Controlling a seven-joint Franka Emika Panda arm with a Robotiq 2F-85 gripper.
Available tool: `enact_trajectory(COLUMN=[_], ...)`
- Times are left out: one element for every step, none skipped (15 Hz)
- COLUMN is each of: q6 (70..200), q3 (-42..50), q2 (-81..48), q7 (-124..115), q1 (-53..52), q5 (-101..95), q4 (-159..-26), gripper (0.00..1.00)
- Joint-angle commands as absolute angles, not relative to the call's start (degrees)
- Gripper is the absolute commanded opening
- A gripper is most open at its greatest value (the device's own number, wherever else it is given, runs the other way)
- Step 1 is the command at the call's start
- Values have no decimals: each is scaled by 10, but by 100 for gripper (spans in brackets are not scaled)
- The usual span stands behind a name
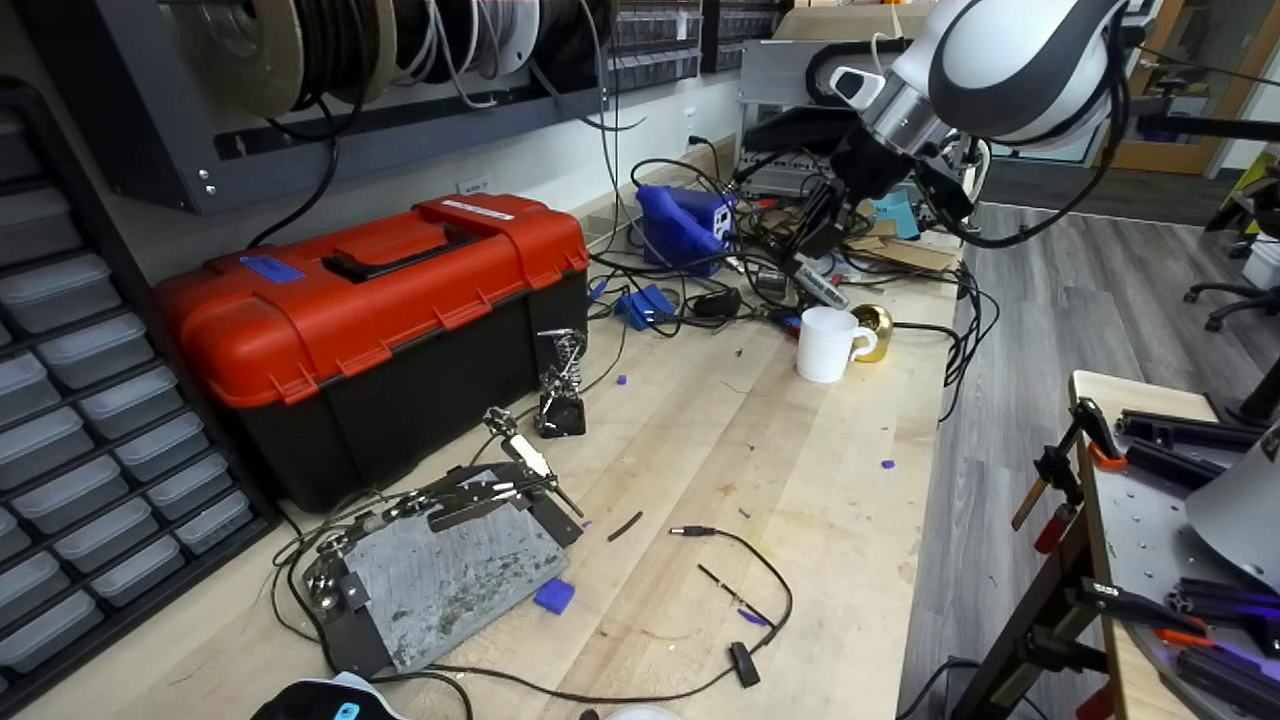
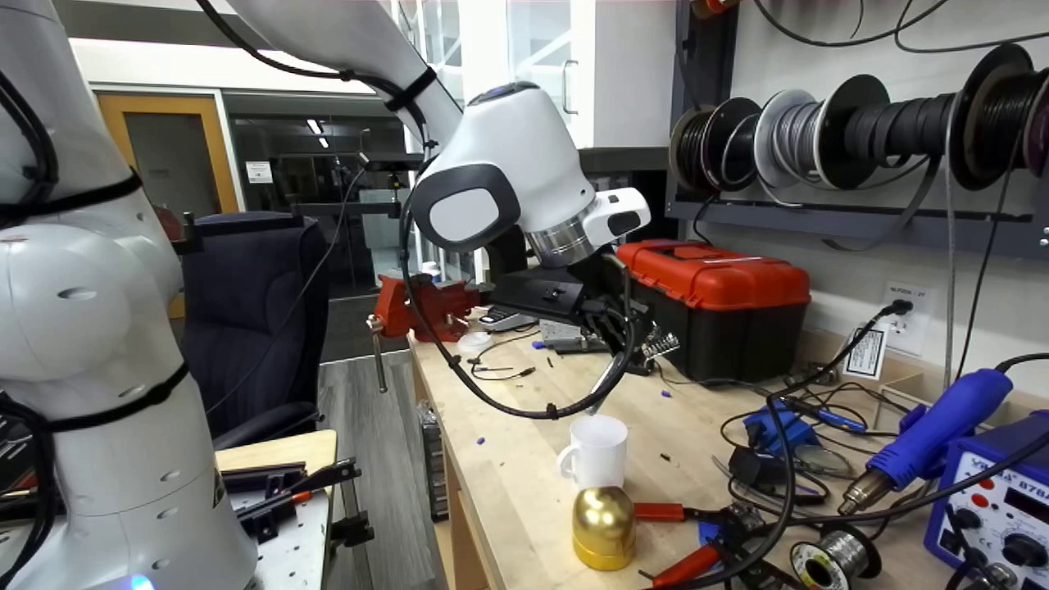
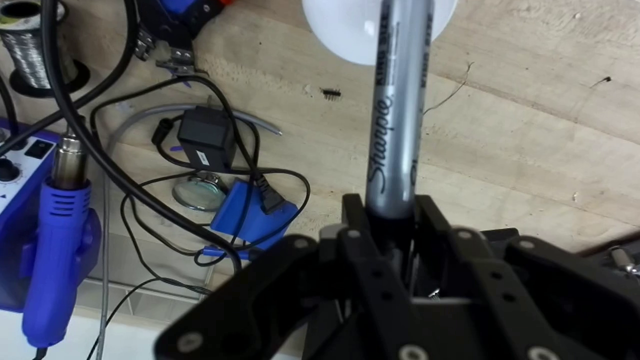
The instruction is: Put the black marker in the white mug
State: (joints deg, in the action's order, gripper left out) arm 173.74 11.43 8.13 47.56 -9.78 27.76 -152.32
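- On the wood bench (image 1: 860,480): white mug (image 1: 822,348), upright, mouth up, seen in both exterior views.
- Gripper (image 3: 391,207) clamped on black marker (image 3: 400,115), jaws pressed in on both sides of its dark end.
- Marker has silver-gray barrel, "Sharpie" + "KING SIZE" print legible in wrist view; sticks out of gripper, tilted, free end pointing down.
- Free end just by mug rim; can't tell if any of it is past the rim.
- Wrist view: marker overlaps part of mug; mug cut off at top edge.
- Robot arm (image 2: 537,152) white w/ gray, blk cable (image 2: 537,412) looping below it.
- Gold dome (image 1: 878,328) just beside mug, handle side in an exterior view; can't tell if touching.
- Red-handled tool (image 2: 660,512) near dome.
- Red toolbox (image 1: 380,330), blk base, along wall, well apart from mug.
- Gray plate w/ clips (image 1: 455,575) near toolbox.
- Blue heat gun (image 2: 942,426) beside blue unit w/ knobs (image 2: 996,492).
- Solder spool (image 3: 37,60) + blk adapter (image 3: 205,137) among tangled cables.
- Wire spools (image 2: 795,139) on rack above.
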Motion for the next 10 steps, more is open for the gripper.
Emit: enact_trajectory(q6=[1725,1725,1725,1726,1726,1727,1727,1728,1728,1726], q3=[132,132,132,132,131,130,129,128,128,128], q2=[66,62,59,56,54,52,50,48,46,48], q7=[514,518,521,526,530,535,541,544,549,558], q1=[-119,-120,-121,-122,-122,-122,-121,-121,-122,-124], q5=[312,318,323,332,339,349,357,365,373,385], q4=[-1500,-1498,-1497,-1497,-1497,-1498,-1498,-1499,-1500,-1501], gripper=[5,5,5,5,5,5,5,5,5,5])
